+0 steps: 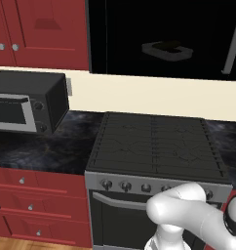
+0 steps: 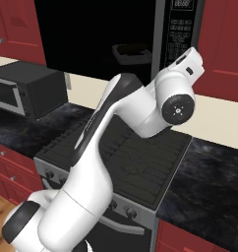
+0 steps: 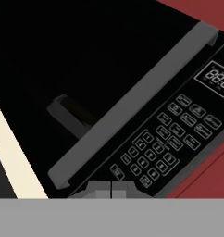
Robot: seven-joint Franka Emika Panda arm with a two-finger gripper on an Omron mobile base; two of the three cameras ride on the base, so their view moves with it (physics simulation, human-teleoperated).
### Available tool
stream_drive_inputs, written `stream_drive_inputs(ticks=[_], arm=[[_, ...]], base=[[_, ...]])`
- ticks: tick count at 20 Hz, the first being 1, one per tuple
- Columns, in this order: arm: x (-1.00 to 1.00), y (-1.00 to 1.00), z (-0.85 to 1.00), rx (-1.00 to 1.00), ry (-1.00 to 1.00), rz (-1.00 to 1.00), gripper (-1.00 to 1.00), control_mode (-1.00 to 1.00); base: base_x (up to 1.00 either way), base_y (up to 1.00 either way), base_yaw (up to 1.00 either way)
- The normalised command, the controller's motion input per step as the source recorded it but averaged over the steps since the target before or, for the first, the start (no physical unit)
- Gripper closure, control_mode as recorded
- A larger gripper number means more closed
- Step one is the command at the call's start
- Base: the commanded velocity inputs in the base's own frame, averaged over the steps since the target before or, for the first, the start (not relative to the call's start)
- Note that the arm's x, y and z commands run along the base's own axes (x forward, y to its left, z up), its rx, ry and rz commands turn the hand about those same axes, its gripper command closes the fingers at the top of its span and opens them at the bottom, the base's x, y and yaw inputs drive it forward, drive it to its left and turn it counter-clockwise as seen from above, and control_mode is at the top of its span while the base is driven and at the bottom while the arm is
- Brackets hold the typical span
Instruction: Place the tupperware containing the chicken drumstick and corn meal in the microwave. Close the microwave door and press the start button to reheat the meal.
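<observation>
Tupperware inside the microwave, arm raised at the keypad.

Left base view: the tupperware [image 1: 167, 51] sits in the dark cavity of the microwave [image 1: 139, 34] at upper centre, above the stove [image 1: 156, 146]; a toaster oven [image 1: 27, 100] stands on the surface at left.
Right base view: the tupperware [image 2: 132, 53] rests inside, left of the keypad [image 2: 179, 34], with the arm [image 2: 140, 106] reaching up.
Hand view: the gripper [image 3: 111, 187] tips touch at bottom centre, clenched on nothing, under the keypad [image 3: 174, 139] and beside the bar handle [image 3: 132, 104] of the microwave door [image 3: 53, 55].
</observation>
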Motion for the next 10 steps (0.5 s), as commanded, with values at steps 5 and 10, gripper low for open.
stream_drive_inputs(ticks=[5, 10], arm=[[0.1, -0.12, -0.02, 0.0, 0.0, 0.0, 1.0, -1.0], [0.13, -0.04, -0.03, 0.0, 0.01, 0.0, 1.0, -1.0]], base=[[0.0, 0.0, 0.0], [0.0, 0.0, 0.0]])
